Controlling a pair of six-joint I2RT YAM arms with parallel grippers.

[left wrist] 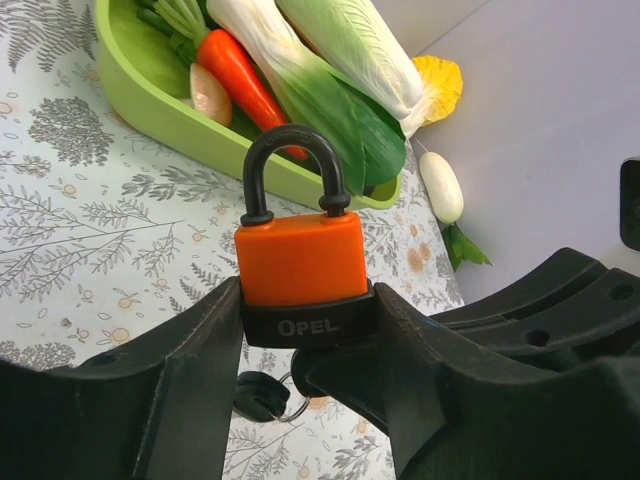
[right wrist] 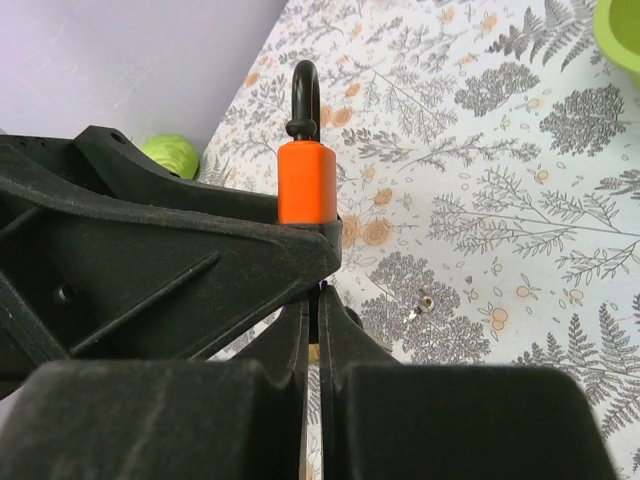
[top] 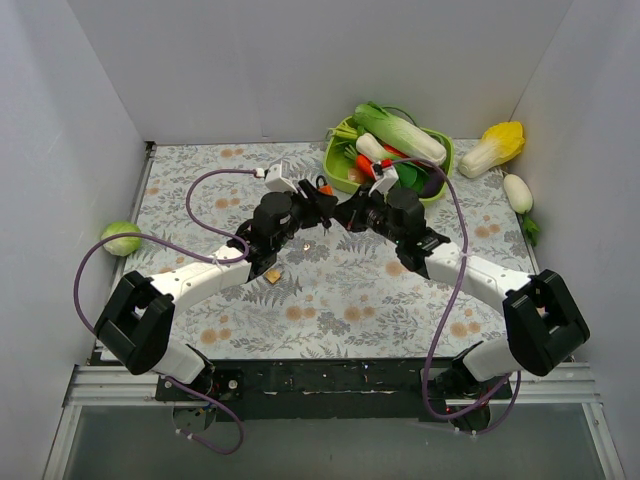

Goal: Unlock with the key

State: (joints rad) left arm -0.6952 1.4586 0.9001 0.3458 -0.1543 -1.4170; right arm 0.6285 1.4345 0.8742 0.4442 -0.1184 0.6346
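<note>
My left gripper (left wrist: pixel 305 312) is shut on the black base of an orange padlock (left wrist: pixel 300 258), held upright above the table; its black shackle is closed. The padlock also shows in the right wrist view (right wrist: pixel 306 182) and the top view (top: pixel 323 188). My right gripper (right wrist: pixel 320 292) is shut directly under the padlock's base, pinching the key. Only a black edge of the key's head (left wrist: pixel 299 370) shows beneath the padlock; the blade is hidden. A second black key head (left wrist: pixel 262 395) hangs from a ring beside it. Both grippers meet mid-table (top: pixel 335 212).
A green tray (left wrist: pixel 150 105) of toy vegetables stands just beyond the padlock. A yellow-white cabbage (top: pixel 495 147) and a white radish (top: pixel 518 193) lie at the right wall, a green ball (top: pixel 121 238) at the left. A small silvery bit (right wrist: pixel 422 302) lies on the floral cloth.
</note>
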